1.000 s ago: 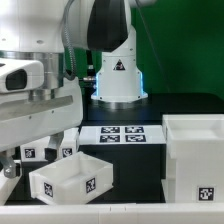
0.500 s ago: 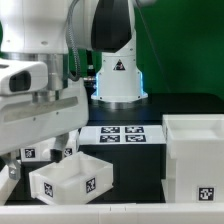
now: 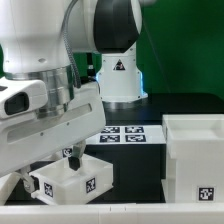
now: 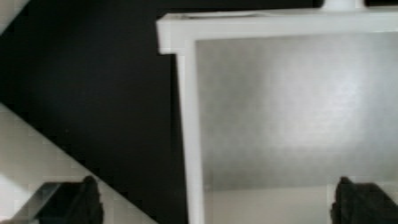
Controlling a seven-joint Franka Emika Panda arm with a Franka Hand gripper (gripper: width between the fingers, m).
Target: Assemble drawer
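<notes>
Hovering at the exterior view's left, the Panda arm (image 3: 45, 100) is poising its gripper (image 4: 217, 203) just above a small white tray (image 3: 75, 172), and the fingers (image 4: 71, 203) are standing wide apart, gripping nothing. Further right, the marker board (image 3: 120, 133) is lying flat on the black table (image 3: 185, 108). The large open-topped casing (image 3: 195, 160) is standing at the far right, well apart from the tray.

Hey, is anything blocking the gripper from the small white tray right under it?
Nothing visible does. The wrist view shows the open gripper directly over the tray, with no object between them.
</notes>
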